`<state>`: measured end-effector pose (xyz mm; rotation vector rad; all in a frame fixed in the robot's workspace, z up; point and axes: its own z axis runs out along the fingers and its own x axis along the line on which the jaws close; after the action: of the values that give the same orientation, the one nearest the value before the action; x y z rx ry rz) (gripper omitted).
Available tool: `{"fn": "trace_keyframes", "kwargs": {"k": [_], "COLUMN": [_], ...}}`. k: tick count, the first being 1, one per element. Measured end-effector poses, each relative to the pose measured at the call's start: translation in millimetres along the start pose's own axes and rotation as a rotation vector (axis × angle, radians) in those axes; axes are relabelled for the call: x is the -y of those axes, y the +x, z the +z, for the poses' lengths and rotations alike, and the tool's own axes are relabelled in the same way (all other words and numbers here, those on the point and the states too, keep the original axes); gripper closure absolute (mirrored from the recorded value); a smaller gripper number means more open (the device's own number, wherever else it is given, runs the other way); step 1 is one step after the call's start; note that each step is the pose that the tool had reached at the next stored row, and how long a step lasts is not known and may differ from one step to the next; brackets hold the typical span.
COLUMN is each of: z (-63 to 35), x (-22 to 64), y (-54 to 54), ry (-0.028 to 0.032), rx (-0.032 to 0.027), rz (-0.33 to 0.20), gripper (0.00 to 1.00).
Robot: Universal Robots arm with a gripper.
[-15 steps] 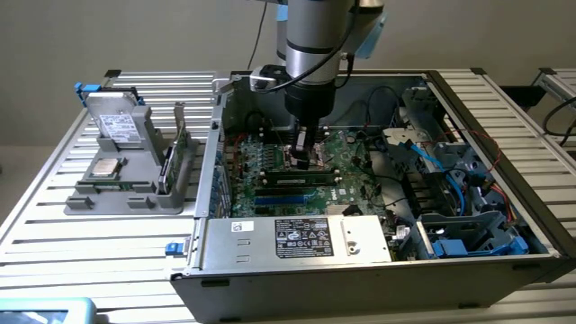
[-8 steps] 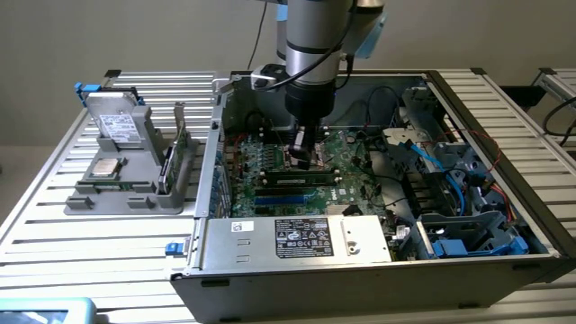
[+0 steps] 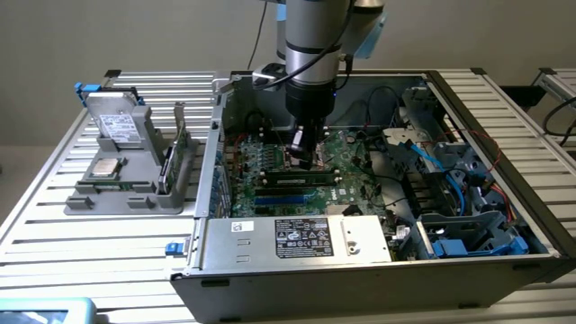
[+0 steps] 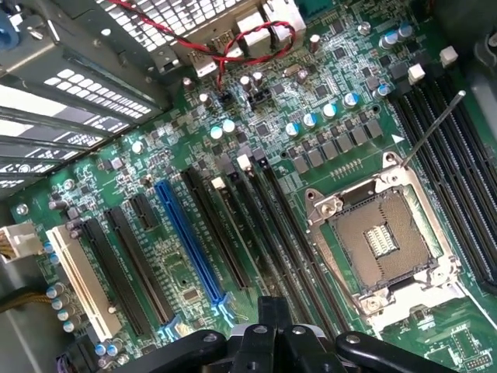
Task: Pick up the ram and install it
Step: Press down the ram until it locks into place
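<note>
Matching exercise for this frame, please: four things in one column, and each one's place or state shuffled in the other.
1 ram
2 processor chip
3 gripper
4 processor socket

A empty, on the motherboard
B shut, over the motherboard
C on the grey holder outside the case
D along a motherboard slot, under the gripper

Pairs: 1-D, 2-C, 3-B, 4-A

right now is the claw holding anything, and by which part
Nothing is held. The claw is shut and empty above the motherboard. A ram stick already sits in a slot just below it in the exterior view.
</note>
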<state>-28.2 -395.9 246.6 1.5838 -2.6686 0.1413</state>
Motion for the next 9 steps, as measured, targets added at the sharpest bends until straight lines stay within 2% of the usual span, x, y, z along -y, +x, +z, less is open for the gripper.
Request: {"fn": "trace_keyframes", "kwargs": {"k": [3, 9], "z": [0.0, 0.0], "x": [0.0, -0.1], "y": [0.1, 0.1], "ry": [0.0015, -0.0032], "rx": [0.0001, -0.0043], "rz": [0.038, 0.120], "gripper": [0.89, 0.89]}}
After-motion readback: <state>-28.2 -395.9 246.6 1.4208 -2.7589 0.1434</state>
